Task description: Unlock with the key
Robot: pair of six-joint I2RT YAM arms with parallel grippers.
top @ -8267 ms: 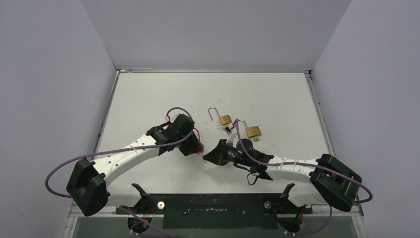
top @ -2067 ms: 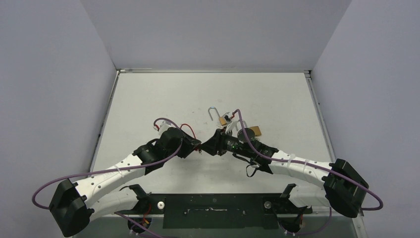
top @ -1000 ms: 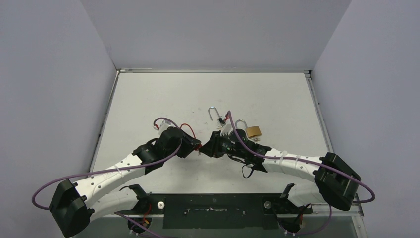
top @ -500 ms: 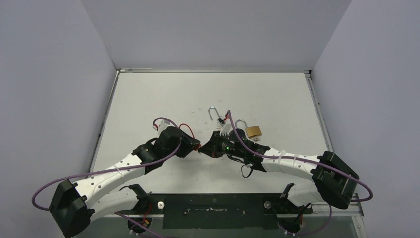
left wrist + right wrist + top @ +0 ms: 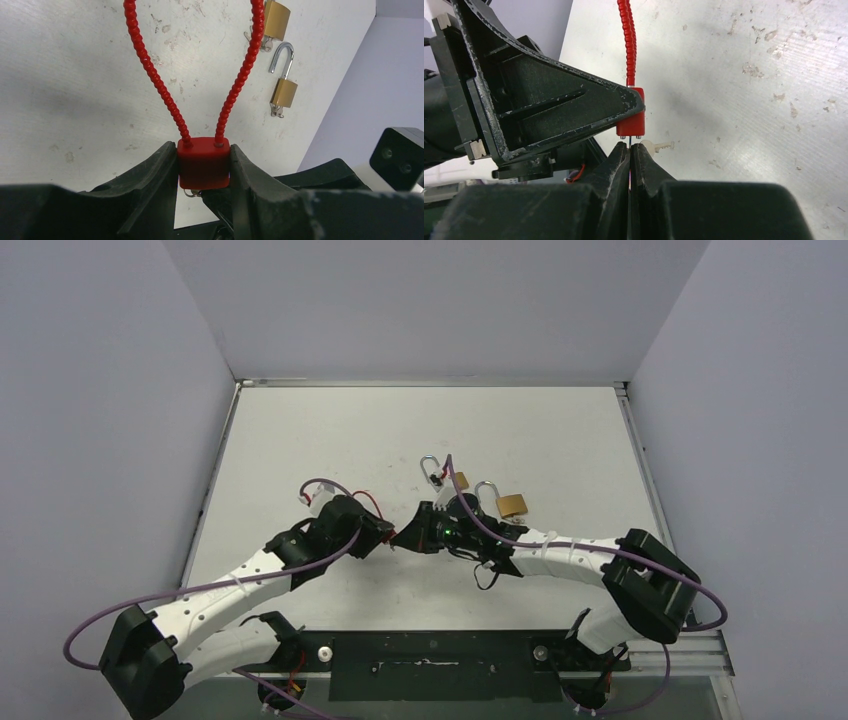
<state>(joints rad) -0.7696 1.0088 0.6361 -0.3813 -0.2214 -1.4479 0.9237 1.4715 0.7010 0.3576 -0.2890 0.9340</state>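
The red padlock [image 5: 204,163] is clamped by its body between the fingers of the left gripper [image 5: 387,537], over the middle of the table [image 5: 330,440]. The key [image 5: 629,144] meets its underside, pinched in the closed right gripper [image 5: 629,150]. Beyond lie a brass padlock [image 5: 284,92] and a second brass padlock [image 5: 276,20].

The left gripper [image 5: 203,152] is clamping the red cable padlock [image 5: 204,171] while 2 brass padlocks [image 5: 284,93] are lying on the table [image 5: 75,90] beyond.
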